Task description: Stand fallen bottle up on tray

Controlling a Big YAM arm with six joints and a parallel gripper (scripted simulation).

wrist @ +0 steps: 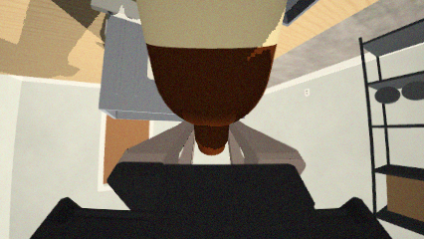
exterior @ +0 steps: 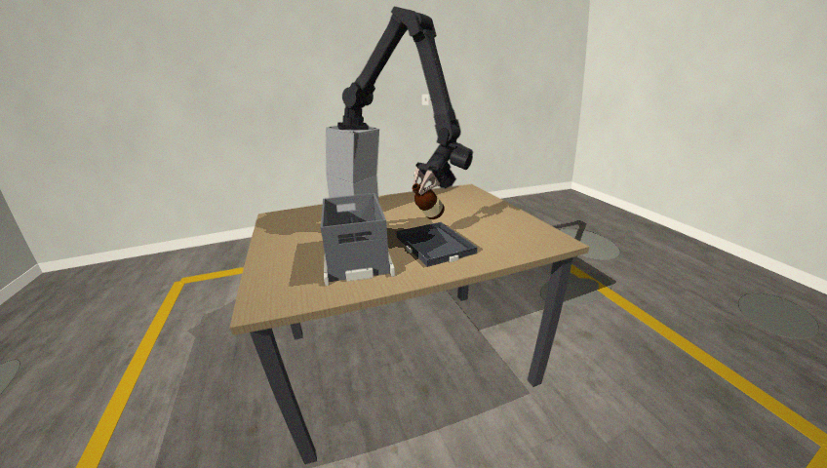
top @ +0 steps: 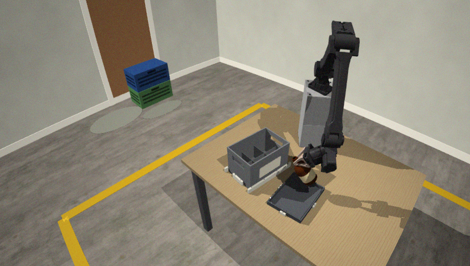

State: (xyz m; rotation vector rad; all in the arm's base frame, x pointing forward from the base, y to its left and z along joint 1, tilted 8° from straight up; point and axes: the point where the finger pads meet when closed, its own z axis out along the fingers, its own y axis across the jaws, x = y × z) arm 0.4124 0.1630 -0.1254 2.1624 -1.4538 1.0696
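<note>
A brown bottle (top: 305,172) with a cream label hangs tilted in the air above the far end of the dark grey tray (top: 295,197). My gripper (top: 300,160) is shut on the bottle's neck. In the exterior view the bottle (exterior: 428,201) hangs above the tray (exterior: 437,244), clear of its floor, with the gripper (exterior: 422,180) at its top. The wrist view shows the bottle's neck (wrist: 211,138) between my two fingers and its body filling the upper frame.
A grey crate (top: 257,155) with inner dividers stands on the table left of the tray, close to the bottle. The arm's grey pedestal (top: 313,113) stands behind. Blue and green crates (top: 148,82) are stacked by the far door.
</note>
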